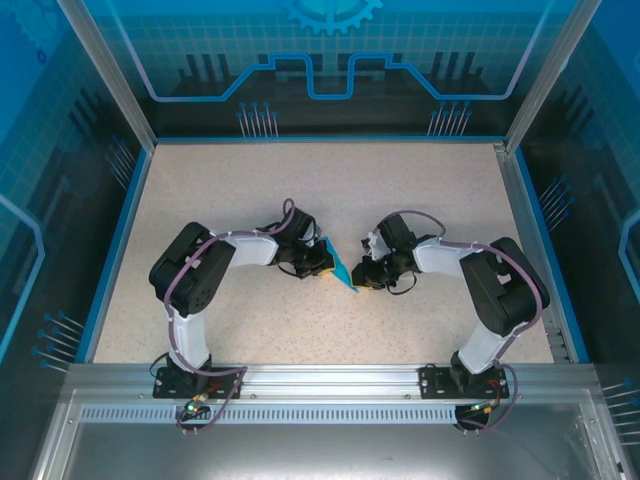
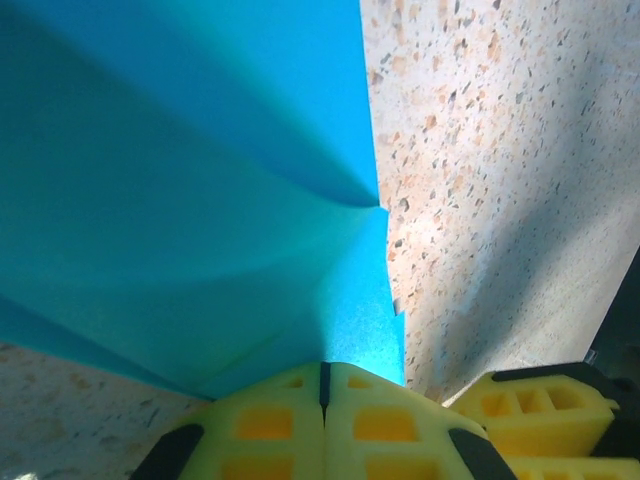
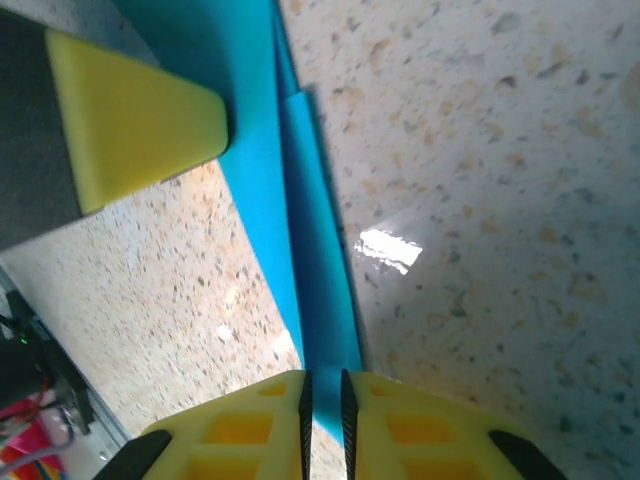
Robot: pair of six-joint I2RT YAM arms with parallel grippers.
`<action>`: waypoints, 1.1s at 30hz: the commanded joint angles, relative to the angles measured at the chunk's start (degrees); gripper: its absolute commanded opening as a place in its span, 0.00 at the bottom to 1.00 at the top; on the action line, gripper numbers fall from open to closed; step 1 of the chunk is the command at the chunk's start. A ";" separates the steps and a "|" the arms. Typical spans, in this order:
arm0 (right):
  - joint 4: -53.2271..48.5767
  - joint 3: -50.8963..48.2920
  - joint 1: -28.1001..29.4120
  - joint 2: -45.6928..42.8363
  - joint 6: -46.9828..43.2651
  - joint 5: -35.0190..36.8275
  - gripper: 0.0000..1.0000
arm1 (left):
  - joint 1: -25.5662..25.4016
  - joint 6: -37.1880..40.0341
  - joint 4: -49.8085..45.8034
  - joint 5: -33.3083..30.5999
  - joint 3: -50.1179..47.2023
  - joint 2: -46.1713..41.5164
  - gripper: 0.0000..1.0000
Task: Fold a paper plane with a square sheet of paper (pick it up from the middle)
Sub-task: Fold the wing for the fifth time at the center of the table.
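Observation:
The cyan-blue sheet of paper [image 1: 343,268] is folded into a slim pointed shape and stands on edge between the two arms at the table's middle. My left gripper [image 1: 326,262] is shut on its near edge; in the left wrist view the yellow jaws [image 2: 322,368] meet with the paper [image 2: 200,200] fanning out above them in folded layers. My right gripper [image 1: 363,277] is at the paper's lower tip. In the right wrist view its jaws [image 3: 323,378] stand a narrow gap apart, with the folded strip [image 3: 320,280] running between them.
The speckled table [image 1: 330,190] is bounded by a blue rim and dark, blue-patterned walls [image 1: 130,120]. A finger of the left gripper [image 3: 130,120] shows in the right wrist view, and a finger of the right gripper [image 2: 540,400] sits close in the left wrist view.

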 commanded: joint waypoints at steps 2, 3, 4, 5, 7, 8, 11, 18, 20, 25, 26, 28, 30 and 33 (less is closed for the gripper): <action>-5.29 1.96 3.28 -2.22 -8.39 4.91 0.19 | 0.26 1.34 -7.05 -5.21 0.68 3.41 0.04; -5.80 2.45 4.08 -2.35 -9.60 6.80 0.20 | 0.27 1.41 -7.28 -5.19 0.94 3.56 0.04; -6.27 2.99 4.80 -2.36 -10.73 8.57 0.20 | 0.22 1.42 -7.66 -5.28 1.13 3.69 0.04; -6.59 3.44 5.28 -2.35 -11.61 9.76 0.20 | 0.21 1.44 -7.99 -5.28 1.32 3.84 0.04; -6.94 3.89 6.33 -2.23 -13.34 11.91 0.21 | 0.20 1.52 -8.54 -5.37 1.69 4.02 0.04; -6.87 3.87 6.84 -2.18 -14.20 12.73 0.22 | 0.23 1.69 -8.93 -5.37 1.85 4.09 0.04; -6.87 5.86 7.91 -1.92 -16.17 14.76 0.23 | 0.24 1.94 -9.62 -5.46 2.30 4.26 0.03; -7.05 6.84 9.54 -1.08 -20.22 17.29 0.26 | 0.21 2.13 -10.35 -5.45 2.88 4.46 0.03; -7.12 7.02 9.73 -0.78 -20.75 17.65 0.26 | 0.22 2.29 -10.50 -5.45 3.08 4.44 0.03; -7.05 6.98 10.23 -0.51 -21.74 16.76 0.27 | 0.22 2.39 -10.85 -5.46 3.37 4.66 0.03; -7.22 6.96 10.42 -0.39 -21.78 16.75 0.27 | 0.20 2.39 -10.86 -5.53 3.45 4.70 0.04; -7.55 7.03 10.52 0.04 -21.67 16.80 0.26 | 0.25 2.44 -10.94 -5.53 3.46 4.75 0.03; -8.12 7.09 10.60 0.54 -21.45 16.89 0.25 | 0.21 2.46 -10.94 -5.54 3.46 4.83 0.03; -8.28 6.82 10.70 0.72 -21.23 17.10 0.22 | 0.20 2.48 -11.10 -5.54 3.46 4.83 0.03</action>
